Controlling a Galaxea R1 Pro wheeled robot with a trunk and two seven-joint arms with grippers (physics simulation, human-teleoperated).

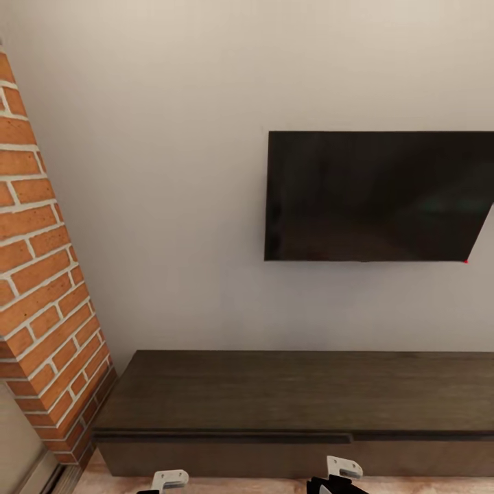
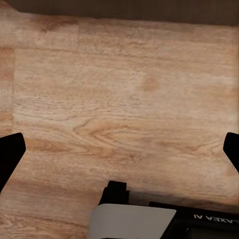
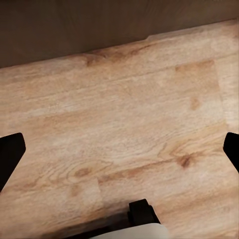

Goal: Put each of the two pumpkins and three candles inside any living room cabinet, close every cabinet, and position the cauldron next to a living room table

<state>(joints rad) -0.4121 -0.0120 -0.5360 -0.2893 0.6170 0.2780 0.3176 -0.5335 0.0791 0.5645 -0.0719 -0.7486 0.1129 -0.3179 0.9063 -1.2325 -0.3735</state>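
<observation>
Cabinet (image 1: 295,405) looks rigid and heavy, fronts shut and handleless — I'd grip a panel's top edge; left gripper (image 2: 119,149) and right gripper (image 3: 119,149) jaws wide apart, empty.

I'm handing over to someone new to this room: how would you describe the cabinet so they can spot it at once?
Find the black flat screen mounted on the pale wall. Directly below it, on the light wood floor, runs a very long, low, dark-brown wood cabinet, its left end beside the red brick column. It is set apart by its flat top and plain, handleless front.
</observation>
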